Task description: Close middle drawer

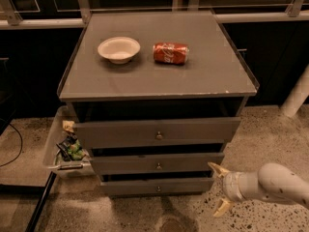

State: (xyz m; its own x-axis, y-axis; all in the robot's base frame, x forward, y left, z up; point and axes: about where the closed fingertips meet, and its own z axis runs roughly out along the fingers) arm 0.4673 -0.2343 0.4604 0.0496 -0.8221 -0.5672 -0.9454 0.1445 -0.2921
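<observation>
Under the front-right corner of the tabletop, the gripper gapes wide and empty, the middle drawer just to its left.

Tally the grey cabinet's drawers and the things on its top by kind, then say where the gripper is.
Drawers: 3 (top drawer, middle drawer, bottom drawer)
Bowls: 1 (white bowl)
Cans: 1 (red soda can, lying on its side)
Total: 5
The gripper is open, low by the right end of the middle drawer's front.
</observation>
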